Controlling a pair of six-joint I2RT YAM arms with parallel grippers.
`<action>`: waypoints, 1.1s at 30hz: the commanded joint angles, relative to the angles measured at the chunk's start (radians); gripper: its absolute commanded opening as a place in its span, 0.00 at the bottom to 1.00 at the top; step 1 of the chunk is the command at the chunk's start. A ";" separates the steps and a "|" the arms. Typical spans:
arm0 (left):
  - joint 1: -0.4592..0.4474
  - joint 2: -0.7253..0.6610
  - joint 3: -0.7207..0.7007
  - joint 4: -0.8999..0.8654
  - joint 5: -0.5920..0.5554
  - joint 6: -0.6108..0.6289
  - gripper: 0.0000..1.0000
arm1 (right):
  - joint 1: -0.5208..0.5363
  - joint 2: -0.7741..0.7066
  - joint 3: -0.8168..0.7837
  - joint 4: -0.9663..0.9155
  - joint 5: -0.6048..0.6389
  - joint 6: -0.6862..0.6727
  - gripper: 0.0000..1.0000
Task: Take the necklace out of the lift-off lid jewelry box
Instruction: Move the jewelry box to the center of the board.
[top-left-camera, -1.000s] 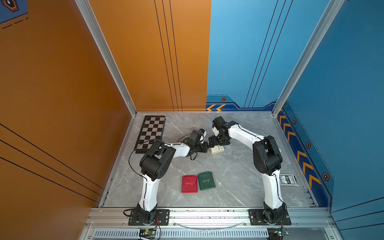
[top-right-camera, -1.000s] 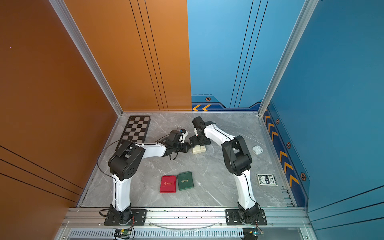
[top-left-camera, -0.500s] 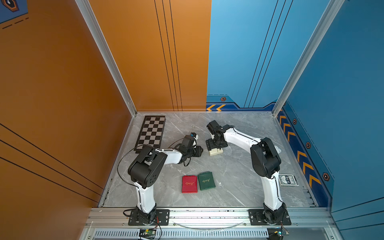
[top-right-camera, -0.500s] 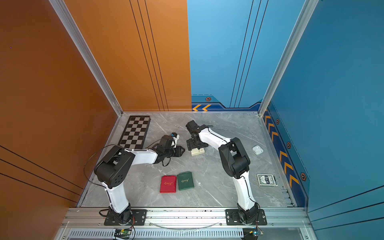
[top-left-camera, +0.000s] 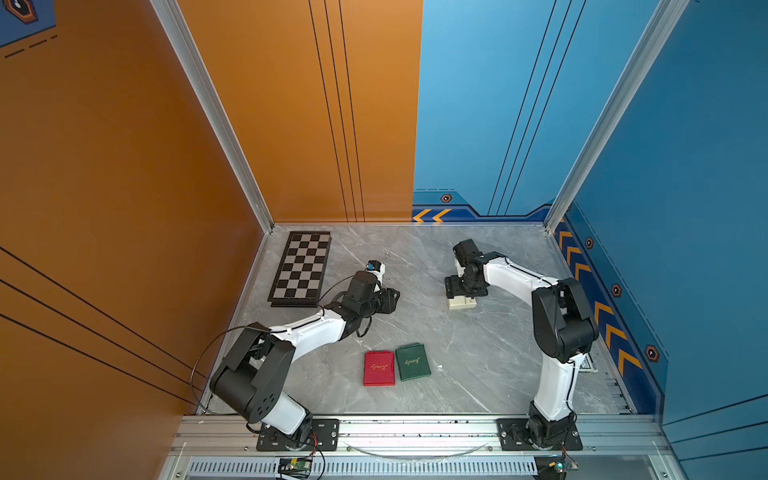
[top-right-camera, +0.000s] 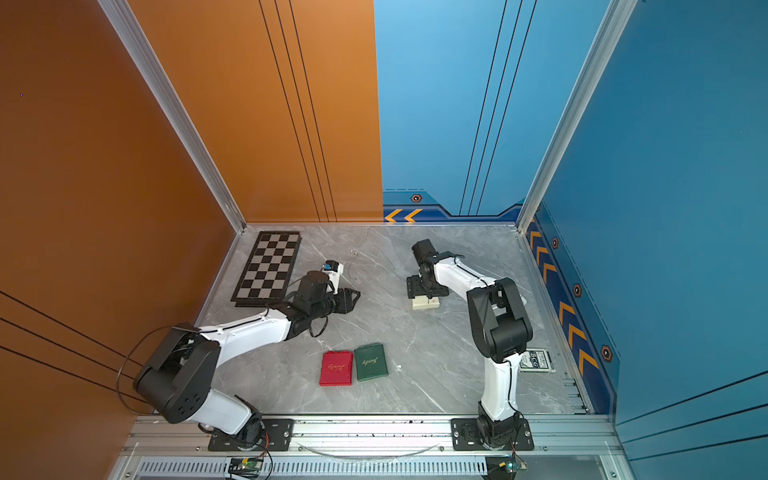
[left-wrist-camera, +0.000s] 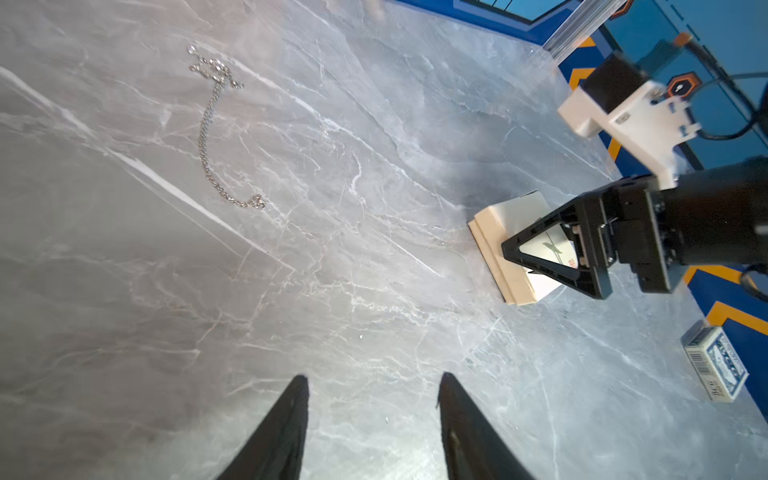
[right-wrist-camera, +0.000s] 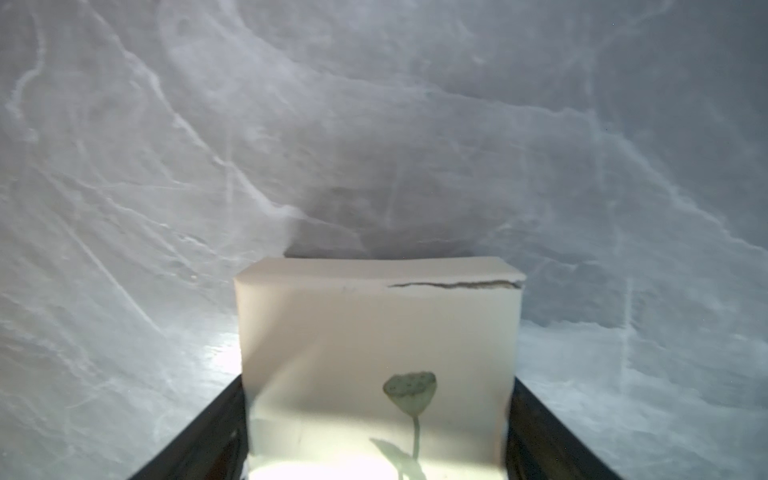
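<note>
Since a second ago: left arm has pulled back off the jewelry box (top-left-camera: 462, 303) toward its own side. The box has slid a bit to the right with the right arm. The chain now lies out on the table (top-left-camera: 478, 353).

Nearest the bases: red case (top-left-camera: 378, 368) and green case (top-left-camera: 412, 361), side by side, untouched.

Left pincer (left-wrist-camera: 372, 376): fingers apart, nothing between them, hanging above bare table.

Right pincer (right-wrist-camera: 378, 386): straddles the cream lotus-print box, fingers against both sides. Reads as clamped on it. Lid looks seated, with a seam gap at one top edge.

Necklace (left-wrist-camera: 205, 137): well apart from the box, on the far side of the left pincer, near the chessboard (top-left-camera: 301, 266). It lies flat in a loose curve, bunched at one end.

Handling, my read: fine metal chain, very light, fully limp, slippery. It lies flat on the marble, so a mid-chain pinch likely skids or misses. If it needs re-picking, go for the bunched end, fingertips right down at the surface. Not fragile, but it drapes and swings.

Extraction itself looks done.
</note>
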 joint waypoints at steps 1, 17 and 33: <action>-0.013 -0.090 -0.019 -0.108 -0.065 0.028 0.55 | -0.066 0.034 -0.082 -0.123 0.127 -0.072 0.77; -0.027 -0.392 -0.078 -0.336 -0.132 0.043 0.71 | -0.185 0.040 -0.098 -0.102 0.100 -0.135 0.84; -0.019 -0.506 -0.104 -0.394 -0.154 0.064 0.94 | -0.182 -0.124 -0.114 -0.077 0.021 -0.094 1.00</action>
